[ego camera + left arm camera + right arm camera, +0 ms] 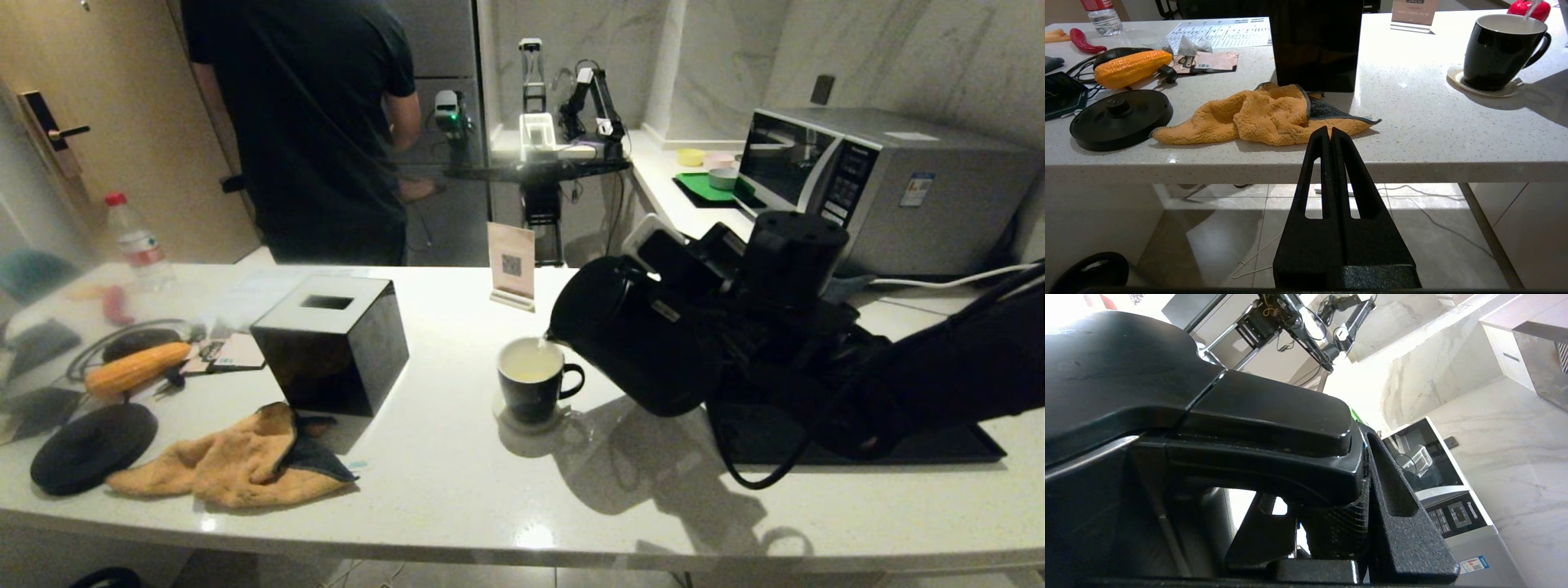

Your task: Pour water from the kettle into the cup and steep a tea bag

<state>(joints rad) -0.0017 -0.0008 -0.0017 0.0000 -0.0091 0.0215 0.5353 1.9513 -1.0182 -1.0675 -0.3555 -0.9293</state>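
Note:
The black kettle [629, 335] is lifted and tipped to the left, with its spout just above the rim of the black cup [531, 392]. A thin stream of water [540, 345] falls into the cup, which holds pale liquid. My right gripper [1323, 477] is shut on the kettle's handle [1269, 416], one finger on each side. The cup [1494, 53] stands on a round coaster [1457, 77]. In front of the table's edge my left gripper [1329, 131] points forward, shut and empty. What looks like a tea bag lies on the table near the corn cob.
A black tissue box [331, 343] stands left of the cup, with an orange cloth [229, 461] before it. Further left lie the kettle's base [94, 445] and a corn cob [135, 367]. A black tray [963, 449] and a microwave [890, 188] are on the right. A person [302, 122] stands behind the table.

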